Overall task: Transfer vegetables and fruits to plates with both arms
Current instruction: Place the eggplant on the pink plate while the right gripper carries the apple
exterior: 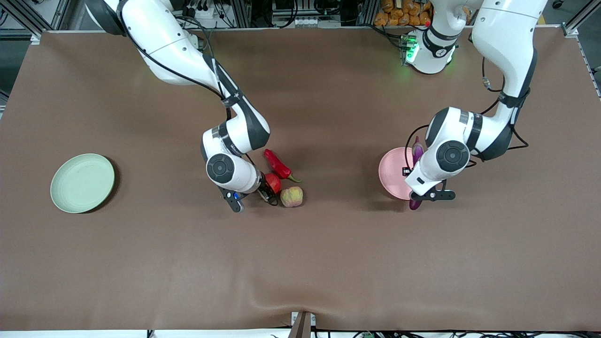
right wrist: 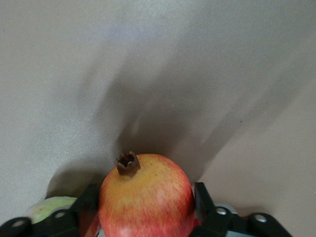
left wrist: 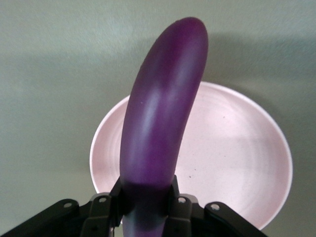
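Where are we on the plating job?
Done: nothing plated; green plate and pink plate hold nothing. In hand: left gripper holds the eggplant over the pink plate; right gripper straddles the red fruit on the table. Left: chili pepper, yellow-green fruit.

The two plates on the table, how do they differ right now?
The pink plate sits toward the left arm's end, under the eggplant that the left gripper holds over it. The green plate lies toward the right arm's end with nothing on it and no arm over it. Both are round, shallow and look the same size.
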